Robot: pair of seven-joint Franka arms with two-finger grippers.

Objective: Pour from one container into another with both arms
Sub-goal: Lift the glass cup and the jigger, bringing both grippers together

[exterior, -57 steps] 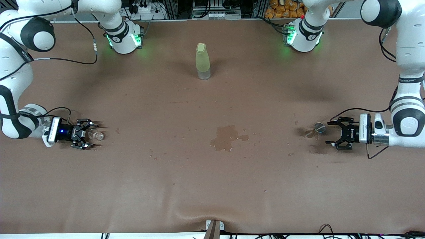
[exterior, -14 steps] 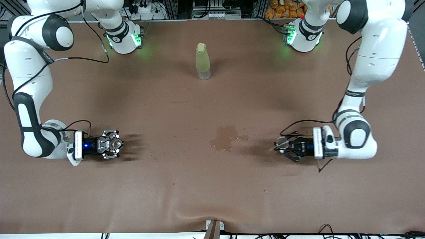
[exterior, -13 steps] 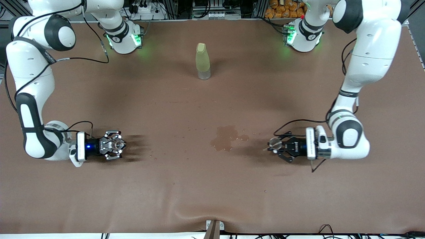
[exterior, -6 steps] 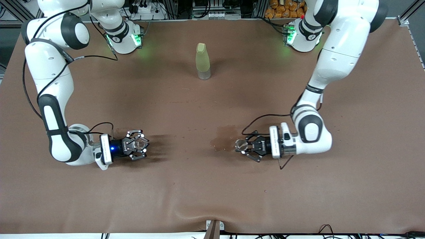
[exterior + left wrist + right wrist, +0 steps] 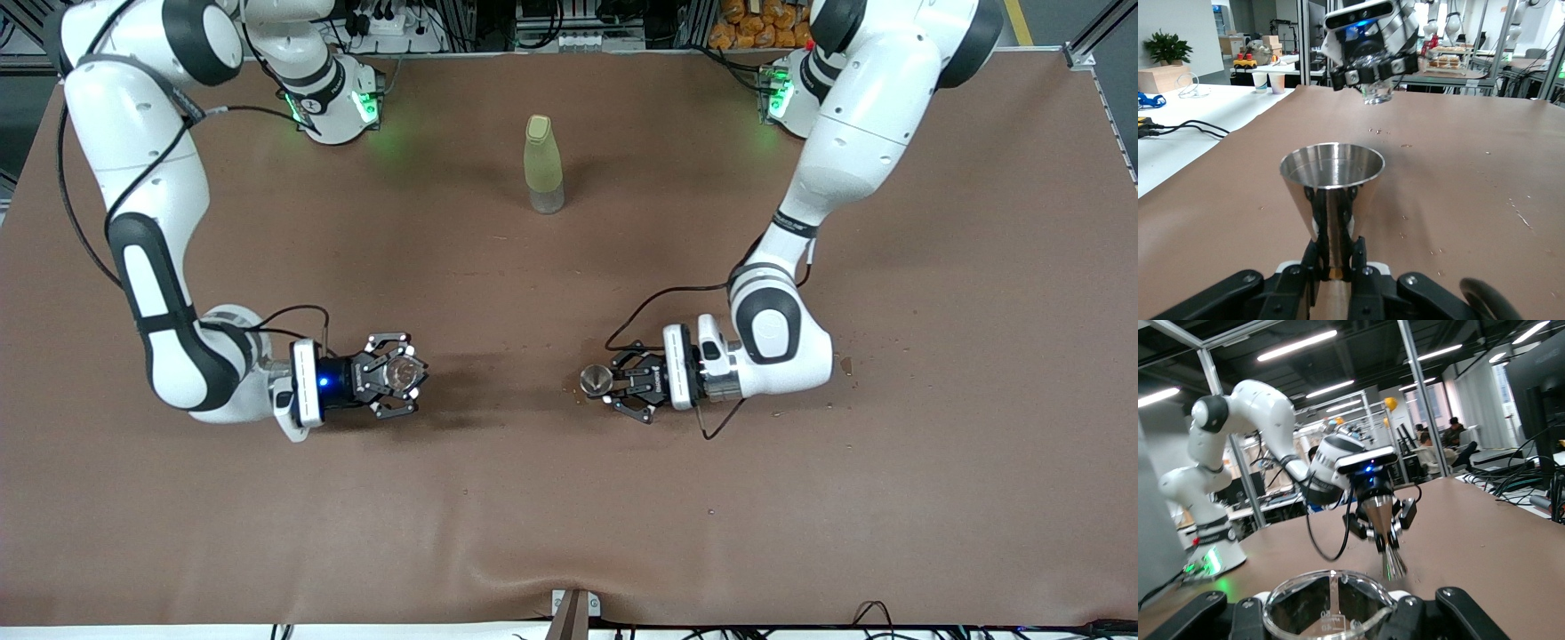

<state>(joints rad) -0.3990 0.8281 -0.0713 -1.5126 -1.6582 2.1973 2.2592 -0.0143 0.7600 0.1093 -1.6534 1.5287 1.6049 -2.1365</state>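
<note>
Your left gripper (image 5: 613, 383) is clamped on the stem of a steel cone cup (image 5: 594, 380), fingers tight on both sides of it in the left wrist view (image 5: 1331, 200), cup upright with its mouth up. It hangs over the wet patch (image 5: 580, 392) near mid-table, at about 6 o'clock from the yellow-green bottle (image 5: 542, 164).

Your right gripper (image 5: 398, 388) is closed around a clear glass cup (image 5: 403, 374); in the right wrist view you see the glass rim (image 5: 1330, 593) seated between the finger parts. It's held up over the brown table cover (image 5: 569, 516), at 9 o'clock from the steel cup and well apart from it, toward the right arm's end.

Both cups face each other across a gap; each wrist view shows the other arm's gripper farther off with its cup.

The bottle stands upright, cap on, at 12 o'clock on the table, between the two arm bases and untouched.
</note>
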